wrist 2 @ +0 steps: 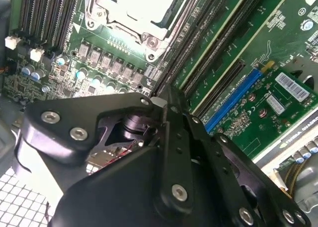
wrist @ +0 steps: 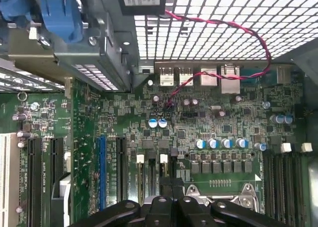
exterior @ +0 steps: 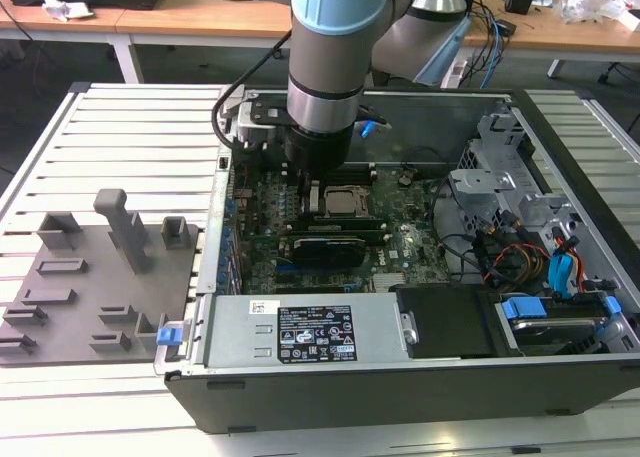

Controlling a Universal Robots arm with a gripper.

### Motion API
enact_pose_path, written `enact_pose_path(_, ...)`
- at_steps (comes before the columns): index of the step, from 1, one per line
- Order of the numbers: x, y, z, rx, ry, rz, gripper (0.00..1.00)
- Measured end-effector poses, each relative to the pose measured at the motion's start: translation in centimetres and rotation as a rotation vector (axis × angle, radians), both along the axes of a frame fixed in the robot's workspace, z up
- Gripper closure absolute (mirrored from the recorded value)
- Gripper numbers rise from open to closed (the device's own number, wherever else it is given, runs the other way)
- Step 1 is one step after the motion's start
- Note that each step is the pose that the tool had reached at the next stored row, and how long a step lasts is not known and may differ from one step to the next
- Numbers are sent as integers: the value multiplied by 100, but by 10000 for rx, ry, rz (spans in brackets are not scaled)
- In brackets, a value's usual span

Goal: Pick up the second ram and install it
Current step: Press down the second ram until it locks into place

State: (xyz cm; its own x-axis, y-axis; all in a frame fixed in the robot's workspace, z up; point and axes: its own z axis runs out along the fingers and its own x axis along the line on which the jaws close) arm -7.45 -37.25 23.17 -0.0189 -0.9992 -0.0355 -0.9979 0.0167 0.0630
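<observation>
My end effector (wrist 2: pixel 166 105) low over the motherboard (exterior: pixel 400 247) beside the CPU socket (wrist 2: pixel 131 11), fingers pressed together, second ram unseen by me

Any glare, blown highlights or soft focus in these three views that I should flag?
Second wrist view: the CPU socket cover is blown out to near white, and the close gripper body looks soft. First wrist view: the perforated case wall is backlit bright, while the motherboard reads evenly. Exterior view: even room light, with a soft sheen on the arm.

End effector (wrist 2: pixel 166 105) hangs above motherboard (wrist 2: pixel 233 88) (beside CPU socket (wrist 2: pixel 134 11)).
</observation>
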Motion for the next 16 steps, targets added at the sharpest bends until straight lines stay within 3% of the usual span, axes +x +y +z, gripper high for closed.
enact_pose_path(2,43,-2,31,-16,18,0,89)
enact_pose_path(5,252,-3,32,-18,112,1,89)
enact_pose_path(8,392,-3,33,-19,180,1,89)
enact_pose_path(16,472,-3,83,-19,182,1,89)
